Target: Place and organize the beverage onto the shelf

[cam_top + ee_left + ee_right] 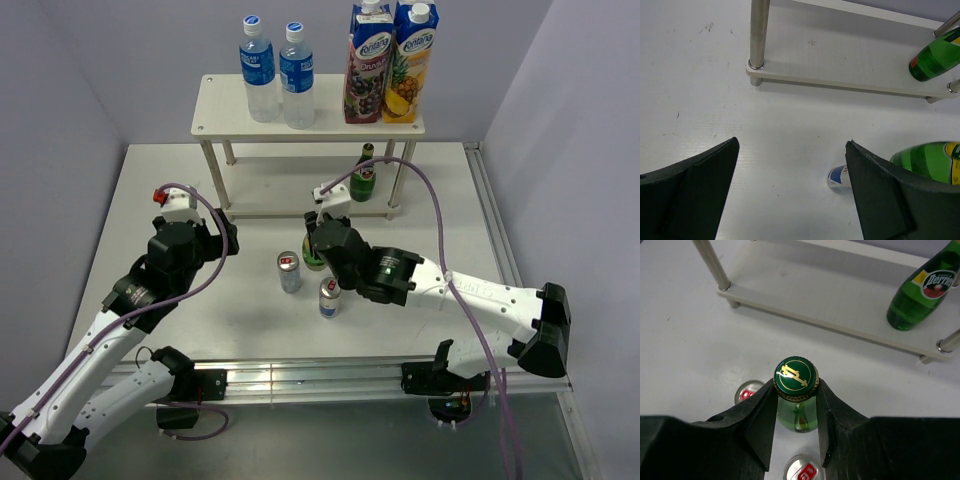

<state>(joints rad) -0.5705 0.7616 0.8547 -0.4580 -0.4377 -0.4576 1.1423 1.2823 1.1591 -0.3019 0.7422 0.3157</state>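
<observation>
Just ahead of my right gripper point(796, 412) the shelf point(225, 100) stands on the white table point(150, 200), holding two water bottles point(259, 75) and two juice cartons point(368, 70) up top, a Perrier bottle point(363, 178) below, while two cans point(289, 272) sit beside its fingers point(765, 425).

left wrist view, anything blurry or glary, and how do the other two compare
Left wrist: black end effector fingers soft, near-featureless; white tabletop bright but textured. Right wrist: gold-crested green bottle cap sharp. Top external: even light, faint shadow under the cream two-tier shelf.

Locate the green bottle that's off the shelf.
Top view, centre, before the shelf: green bottle, neck clamped in the right gripper, two cans close by.
</observation>
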